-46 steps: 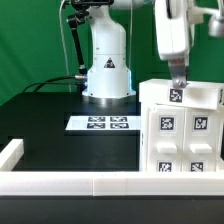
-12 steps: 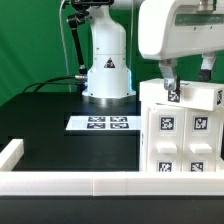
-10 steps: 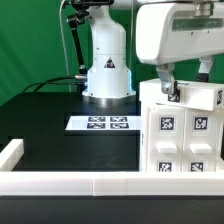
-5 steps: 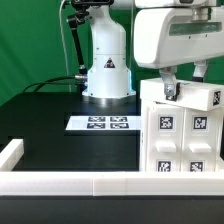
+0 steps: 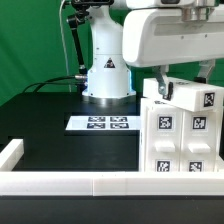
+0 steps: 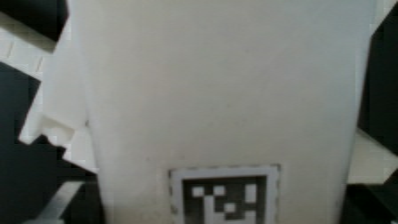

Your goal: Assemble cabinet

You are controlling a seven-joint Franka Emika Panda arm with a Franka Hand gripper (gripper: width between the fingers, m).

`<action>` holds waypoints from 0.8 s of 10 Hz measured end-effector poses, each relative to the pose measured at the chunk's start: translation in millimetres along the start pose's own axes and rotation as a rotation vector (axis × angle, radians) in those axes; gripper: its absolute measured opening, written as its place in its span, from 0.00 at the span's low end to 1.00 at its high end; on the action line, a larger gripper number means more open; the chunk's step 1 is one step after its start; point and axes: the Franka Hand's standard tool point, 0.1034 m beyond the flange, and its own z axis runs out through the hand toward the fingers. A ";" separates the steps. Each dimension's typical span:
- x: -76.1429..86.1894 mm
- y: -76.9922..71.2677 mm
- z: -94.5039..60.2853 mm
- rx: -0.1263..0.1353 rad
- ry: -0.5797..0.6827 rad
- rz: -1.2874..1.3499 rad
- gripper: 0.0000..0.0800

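The cabinet (image 5: 180,140), a large white box with square black-and-white tags on its front, stands at the exterior view's right. A white tagged top panel (image 5: 195,97) lies level on it, turned askew. My gripper (image 5: 164,88) reaches down from above and is shut on the panel's long sides. In the wrist view the same white panel (image 6: 214,100) fills the picture, with one tag (image 6: 226,195) close to the camera. My fingertips are hidden there.
The marker board (image 5: 100,123) lies flat on the black table in front of the arm's white base (image 5: 108,70). A low white border rail (image 5: 70,182) runs along the near edge and turns up at the exterior view's left (image 5: 10,152).
My hand has swung round and come down a little. The top panel has turned with it and now sits level, askew on the cabinet.
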 end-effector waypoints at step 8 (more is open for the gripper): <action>2.5 3.3 -0.4 0.003 0.060 0.750 0.70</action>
